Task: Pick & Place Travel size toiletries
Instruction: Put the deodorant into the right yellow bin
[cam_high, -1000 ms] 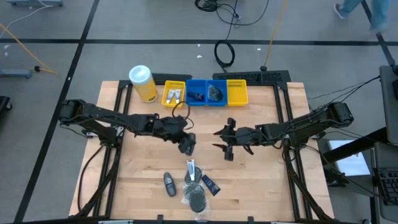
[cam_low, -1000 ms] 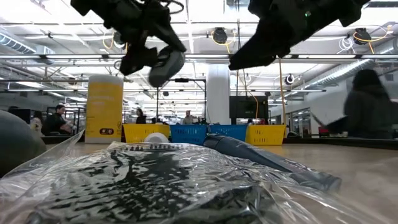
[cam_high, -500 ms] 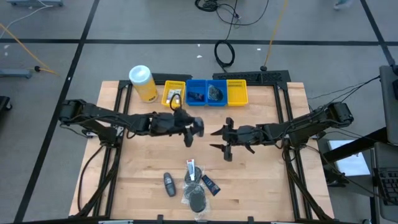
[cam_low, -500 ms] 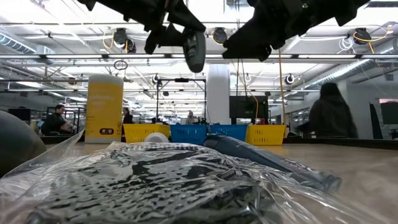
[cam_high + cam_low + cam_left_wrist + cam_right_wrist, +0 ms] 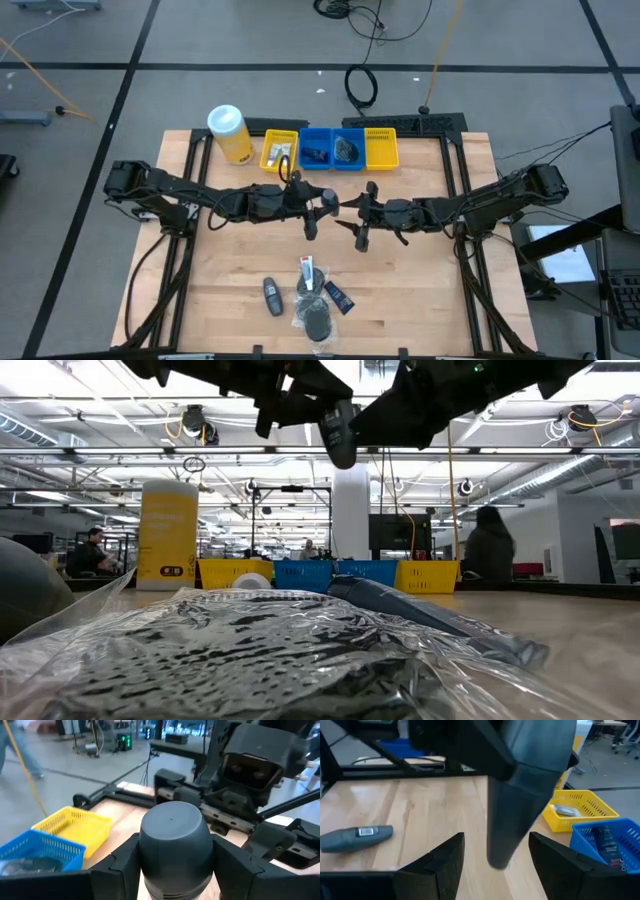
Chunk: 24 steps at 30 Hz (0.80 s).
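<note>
My left gripper (image 5: 318,207) is shut on a dark grey oval bottle (image 5: 312,222) above the middle of the table. In the low view the bottle (image 5: 338,432) hangs high above the tabletop. My right gripper (image 5: 357,222) is open and faces the bottle from the right, a short way off. Its wrist view shows the bottle (image 5: 515,805) ahead of its spread fingers. Near the table's near edge lie a white tube (image 5: 307,270), a second grey bottle (image 5: 272,295), a dark sachet (image 5: 338,296) and a black puff in clear plastic (image 5: 315,318). My left gripper pinches the grey bottle between its two fingers (image 5: 125,865) at the broad upper end (image 5: 172,840). The fingers come roughly level from the table's left. The bottle is lifted clear and hangs nearly upright, its narrow end (image 5: 497,860) pointing down.
Along the far edge stand a yellow bin (image 5: 279,150), a blue bin (image 5: 333,148) holding dark items, another yellow bin (image 5: 381,147), and a tall yellow canister (image 5: 229,133). Bare wood lies between the arms and the near items. People move in the room behind.
My left gripper has carried the grey bottle up and toward the table's right, closing on the right gripper. The bottle has swung from a tilt to hanging nearly upright. My right gripper has shifted slightly toward the far edge and stayed open.
</note>
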Motion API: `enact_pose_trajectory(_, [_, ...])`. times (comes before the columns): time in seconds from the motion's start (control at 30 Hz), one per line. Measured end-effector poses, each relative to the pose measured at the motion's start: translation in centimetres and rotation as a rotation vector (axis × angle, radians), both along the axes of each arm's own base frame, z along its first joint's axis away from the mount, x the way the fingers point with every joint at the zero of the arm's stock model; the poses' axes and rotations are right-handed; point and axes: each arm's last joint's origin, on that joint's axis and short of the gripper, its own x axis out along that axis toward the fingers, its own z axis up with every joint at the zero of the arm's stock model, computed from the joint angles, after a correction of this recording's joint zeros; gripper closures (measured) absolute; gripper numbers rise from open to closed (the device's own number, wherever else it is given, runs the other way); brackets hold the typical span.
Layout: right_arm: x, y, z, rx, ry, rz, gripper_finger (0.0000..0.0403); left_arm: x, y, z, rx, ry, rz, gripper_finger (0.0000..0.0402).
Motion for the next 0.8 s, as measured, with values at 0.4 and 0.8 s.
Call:
enact_pose_trajectory(0.4, [0.3,-1.6,0.3,0.008,-0.035,-0.049,0.0188,1.4,-0.1,-1.0,0.051,-0.068,-0.007,0.0213])
enact_pose_trajectory(0.8, [0.6,-2.1,0.0,0.009,-0.041,-0.07,0.0222,2.0,-0.1,-0.6,0.085,-0.107,-0.005,0.0213])
